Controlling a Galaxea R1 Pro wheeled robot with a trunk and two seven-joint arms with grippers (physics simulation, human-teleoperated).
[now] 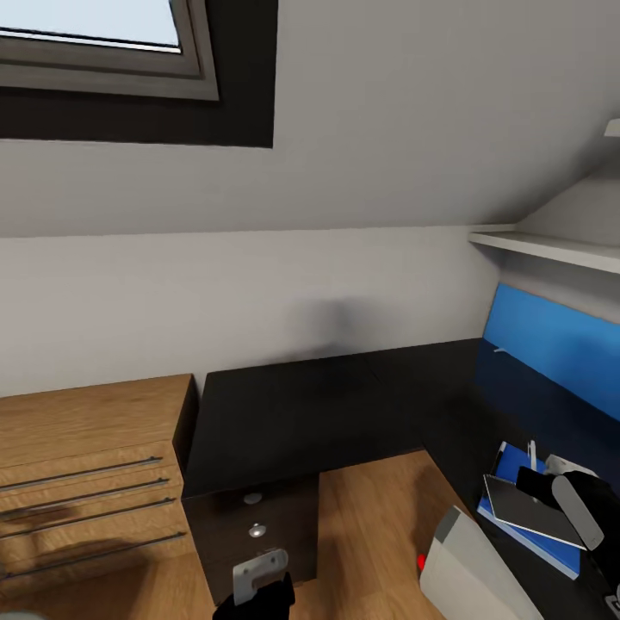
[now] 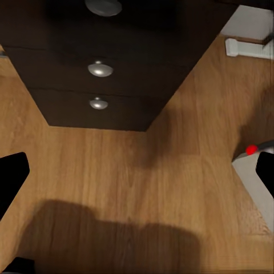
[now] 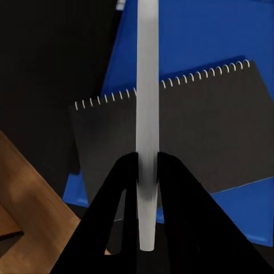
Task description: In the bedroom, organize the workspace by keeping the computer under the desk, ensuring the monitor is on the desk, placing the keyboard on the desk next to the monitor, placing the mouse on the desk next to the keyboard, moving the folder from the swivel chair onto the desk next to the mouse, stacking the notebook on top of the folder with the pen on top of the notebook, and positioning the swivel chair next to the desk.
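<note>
1. Currently, the right gripper (image 3: 147, 171) is clamped on the thin white-silver pen (image 3: 146, 97); in the right wrist view its two black fingers (image 3: 123, 188) press the pen from both sides, low in the frame.
2. Behind the pen, at centre frame of the same view, the dark spiral-bound notebook (image 3: 200, 137) lies flat on the bright blue folder (image 3: 228, 34). The pen crosses the notebook's wire binding; whether it touches the cover cannot be told.
3. At the lower right of the head view, the folder (image 1: 530, 538) rests on the black top of the L-shaped desk (image 1: 327, 413), with the notebook (image 1: 527, 512) on it and the right gripper (image 1: 560, 495) just above.
4. At the bottom centre of the head view, the left gripper (image 1: 256, 594) hangs in front of the black drawer unit (image 1: 284, 525) with round silver knobs (image 2: 100, 69).
5. Across the left wrist view, the black fingertips (image 2: 11, 171) sit at opposite frame edges, set wide apart over the wood floor (image 2: 137, 188).
6. At the left edge of the head view stands a light-wood chest (image 1: 86, 482) with long bar handles.
</note>
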